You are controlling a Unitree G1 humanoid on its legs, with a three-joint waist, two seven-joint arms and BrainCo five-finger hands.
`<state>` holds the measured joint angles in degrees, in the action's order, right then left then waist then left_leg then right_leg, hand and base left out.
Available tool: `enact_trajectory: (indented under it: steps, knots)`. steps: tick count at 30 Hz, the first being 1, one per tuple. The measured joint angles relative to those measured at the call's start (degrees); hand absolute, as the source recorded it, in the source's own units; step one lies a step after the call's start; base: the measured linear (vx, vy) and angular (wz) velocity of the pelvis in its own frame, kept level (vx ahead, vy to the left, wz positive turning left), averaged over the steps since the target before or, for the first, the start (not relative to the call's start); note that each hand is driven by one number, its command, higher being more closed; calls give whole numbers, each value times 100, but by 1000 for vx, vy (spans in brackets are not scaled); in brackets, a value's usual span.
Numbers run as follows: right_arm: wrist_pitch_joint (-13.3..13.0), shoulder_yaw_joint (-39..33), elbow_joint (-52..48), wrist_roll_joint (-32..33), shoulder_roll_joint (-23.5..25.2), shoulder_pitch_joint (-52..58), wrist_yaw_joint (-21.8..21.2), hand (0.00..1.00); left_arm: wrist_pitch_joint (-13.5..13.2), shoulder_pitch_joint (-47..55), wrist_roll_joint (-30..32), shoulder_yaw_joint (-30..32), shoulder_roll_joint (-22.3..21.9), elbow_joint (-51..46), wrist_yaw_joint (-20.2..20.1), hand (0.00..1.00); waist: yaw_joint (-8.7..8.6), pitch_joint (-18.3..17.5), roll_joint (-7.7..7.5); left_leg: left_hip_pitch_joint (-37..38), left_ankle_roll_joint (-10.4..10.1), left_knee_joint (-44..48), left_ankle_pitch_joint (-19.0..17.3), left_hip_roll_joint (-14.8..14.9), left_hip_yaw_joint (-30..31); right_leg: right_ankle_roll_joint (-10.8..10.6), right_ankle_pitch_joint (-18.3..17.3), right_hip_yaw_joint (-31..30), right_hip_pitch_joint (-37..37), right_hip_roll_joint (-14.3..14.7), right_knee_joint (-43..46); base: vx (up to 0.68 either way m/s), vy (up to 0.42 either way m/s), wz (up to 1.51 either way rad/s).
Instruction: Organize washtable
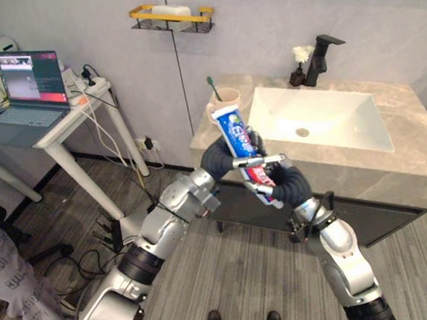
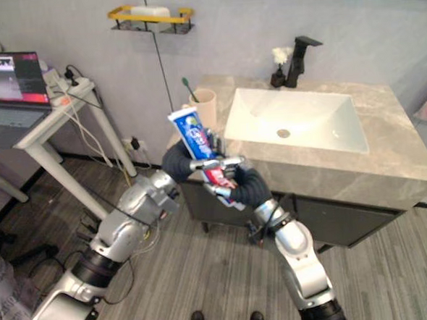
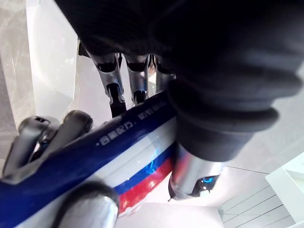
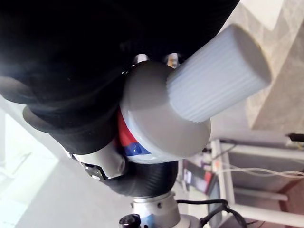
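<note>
My left hand (image 1: 219, 158) and right hand (image 1: 284, 186) apparently both grip the toothpaste (image 1: 233, 130); free 1, then carry it toward the cup (image 1: 229, 99) at 12 o'clock.

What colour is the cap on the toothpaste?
White, with ridges; the toothpaste cap shows best in the right wrist view.

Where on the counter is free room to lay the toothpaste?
Bare: the counter right of the basin, and the front strip before it. Crowded: the left end by the cup, the back by faucet and vase.
</note>
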<state>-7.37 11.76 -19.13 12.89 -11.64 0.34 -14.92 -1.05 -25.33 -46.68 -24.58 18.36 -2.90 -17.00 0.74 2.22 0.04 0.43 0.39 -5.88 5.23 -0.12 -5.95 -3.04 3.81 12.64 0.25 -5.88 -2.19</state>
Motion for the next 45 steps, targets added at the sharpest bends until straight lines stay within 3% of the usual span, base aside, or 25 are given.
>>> enact_trajectory:
  steps: [14, 15, 25, 30, 39, 43, 45]
  knots:
    - [-23, -11, -46, 12, 14, -9, -9, 100, 1, 1, 13, 73, -10, -125, 11, 100, 3, 0, 0, 5, 1, 0, 1, 3, -3, 8, -5, 1, 4, 4, 0, 0, 0, 0]
    - [-23, -12, -46, 15, 15, -10, -9, 0, 1, 1, 14, 78, -14, -125, 10, 100, 3, 0, 0, 12, 1, 0, 1, 3, -4, 8, -5, 1, 11, 5, 0, 0, 0, 0]
    - [-12, -281, -39, 480, -6, -36, -48, 0, -74, -113, 15, 723, -112, -168, 219, 100, 2, 0, 0, 45, 2, -1, 2, 3, -5, 11, -5, 1, 42, 3, 7, 0, 0, 0]
    - [-14, -558, -41, 562, 3, -38, 6, 0, -169, -275, 14, 745, -117, -166, 247, 100, 1, -1, -1, 58, 26, -1, 19, -5, -6, 0, 2, -1, 52, -5, 11, 0, 0, 0]
    - [-150, -1636, -321, 635, 25, -44, 512, 0, -213, -315, 38, 750, -119, -152, 371, 100, -27, -1, -1, 150, -1, -1, 0, 2, -33, 14, -8, -24, 138, 2, 6, 0, 0, -1]
    - [-348, -1795, -453, 778, 166, -44, 699, 0, -465, -493, 739, 1096, -209, 171, 720, 100, -105, 0, -1, 150, 0, -2, 1, 3, -45, 18, -8, -33, 134, 5, 2, 0, 0, 0]
    - [-356, -1759, -453, 968, 282, -22, 720, 0, -651, -1008, 1136, 1428, -243, 873, 1145, 100, -145, 0, -2, 143, 1, -2, 1, 8, -90, 26, 0, -80, 102, 11, 6, -21, 13, -9]
